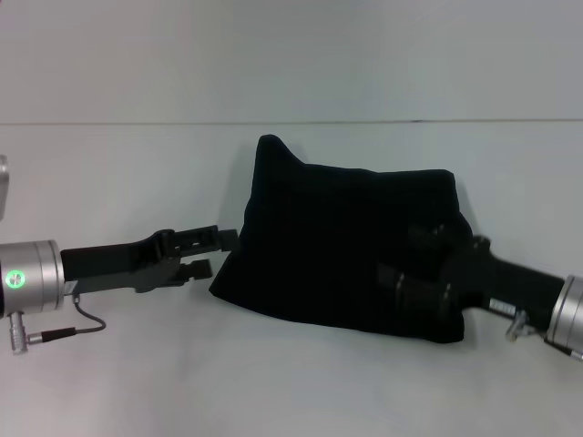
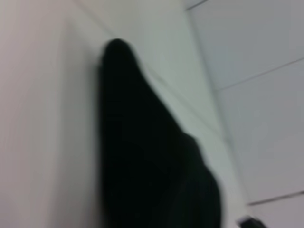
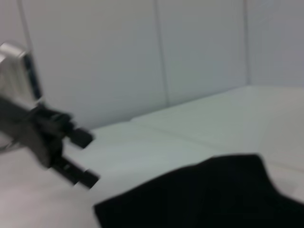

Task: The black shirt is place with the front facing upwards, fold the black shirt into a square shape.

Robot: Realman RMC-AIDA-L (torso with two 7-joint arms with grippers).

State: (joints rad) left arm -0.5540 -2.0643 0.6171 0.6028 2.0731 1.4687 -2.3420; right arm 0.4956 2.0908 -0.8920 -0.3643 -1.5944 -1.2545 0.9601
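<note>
Black shirt (image 1: 337,246), already folded compact, lies mid-desk (image 1: 137,164), long axis running left to right. Left gripper (image 1: 214,253), fingers parted and empty, sits just beside its left edge. Right gripper (image 1: 428,273) overlaps the shirt's near right corner (finger state: cannot tell), so both arms are about equally near.

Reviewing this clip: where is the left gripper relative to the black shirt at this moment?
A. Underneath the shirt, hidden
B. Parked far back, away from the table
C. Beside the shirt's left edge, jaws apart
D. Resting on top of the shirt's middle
C. In the head view the left gripper sits at the left edge of the folded black shirt, its jaws spread apart with nothing between them; the right gripper is over the shirt's right side.
</note>
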